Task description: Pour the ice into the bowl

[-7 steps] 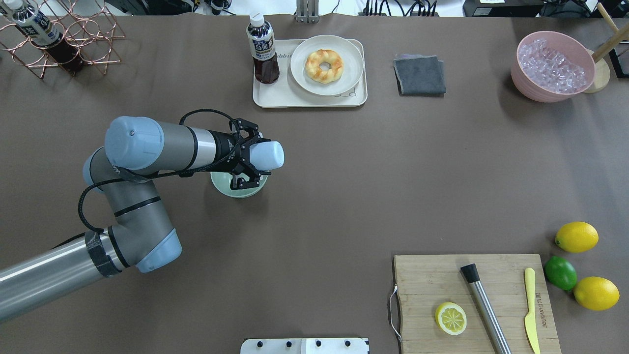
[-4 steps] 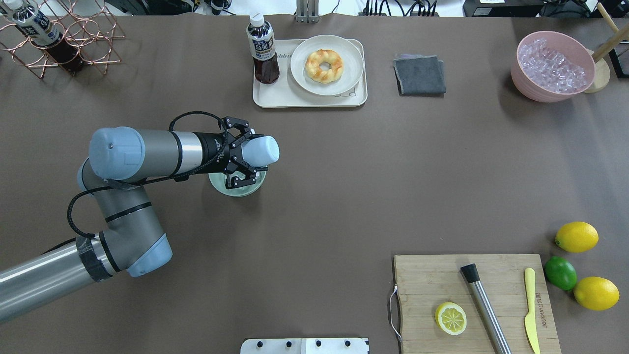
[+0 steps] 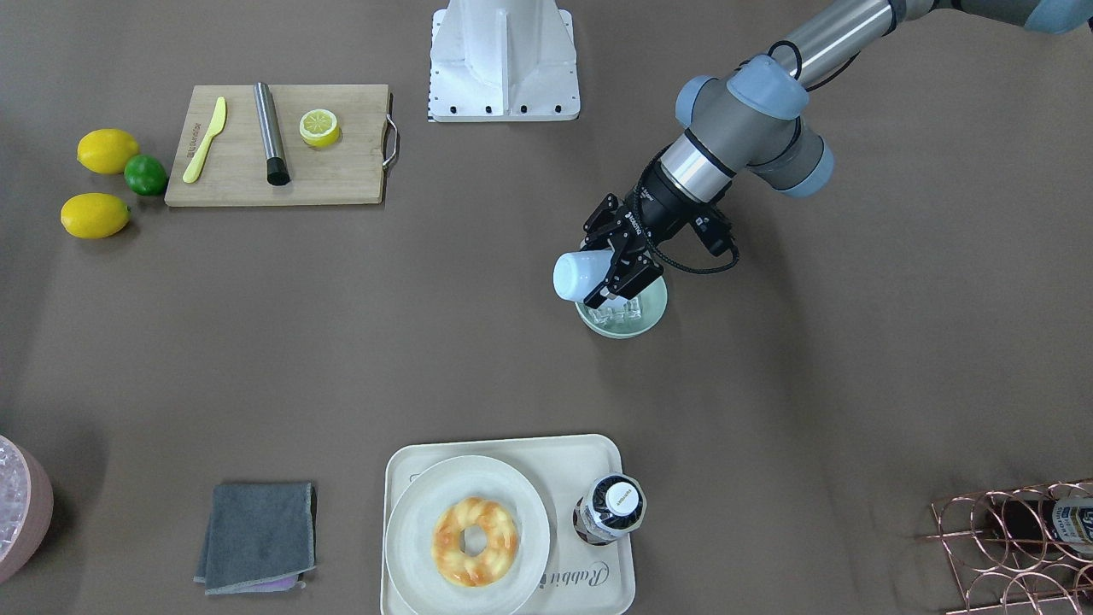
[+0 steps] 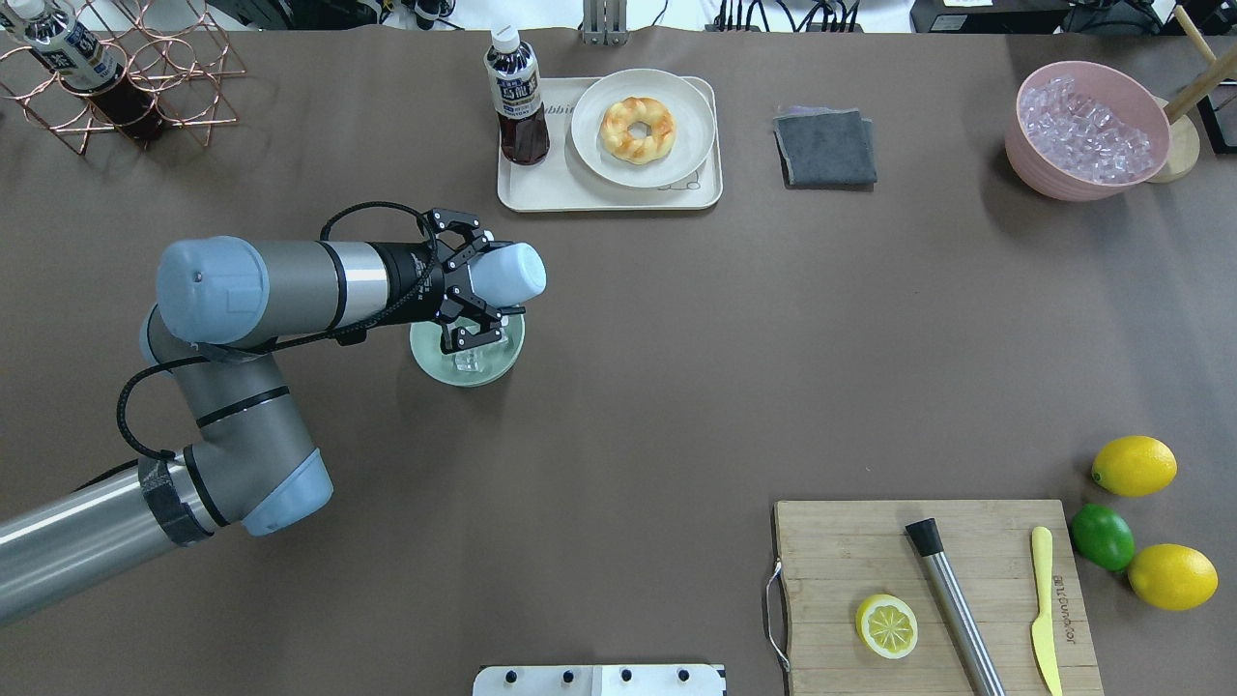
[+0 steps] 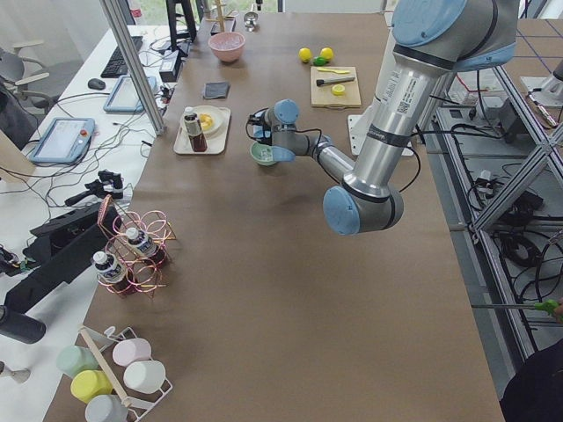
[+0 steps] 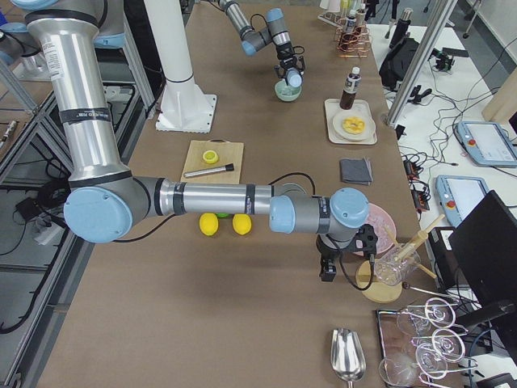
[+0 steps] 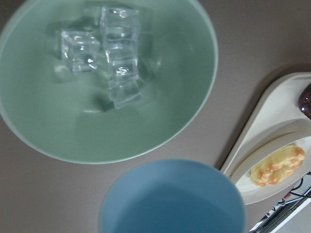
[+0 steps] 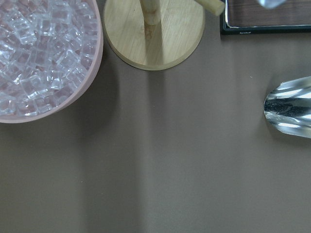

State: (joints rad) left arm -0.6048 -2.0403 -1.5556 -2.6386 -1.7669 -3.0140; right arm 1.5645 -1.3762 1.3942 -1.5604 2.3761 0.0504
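My left gripper (image 4: 483, 286) is shut on a light blue cup (image 4: 512, 273) and holds it tipped on its side just above the pale mint-green bowl (image 4: 428, 354). The cup's mouth faces down over the bowl's rim. A few clear ice cubes (image 7: 119, 63) lie inside the bowl (image 7: 170, 102); they also show in the overhead view (image 4: 469, 361). The cup (image 7: 175, 199) looks empty in the left wrist view. My right gripper (image 6: 327, 267) shows in the exterior right view, beside the pink tub, and I cannot tell whether it is open or shut.
A pink tub (image 4: 1092, 130) full of ice stands at the far right, next to a wooden stand (image 8: 153, 34). A tray (image 4: 609, 188) with a bottle and a doughnut plate lies beyond the bowl. A grey cloth (image 4: 824, 145), a cutting board (image 4: 850, 561), lemons and a wire rack (image 4: 145, 87) are on the table.
My left arm has drawn back to the left and the cup has shifted slightly toward the tray. Ice cubes now show in the bowl below the gripper.
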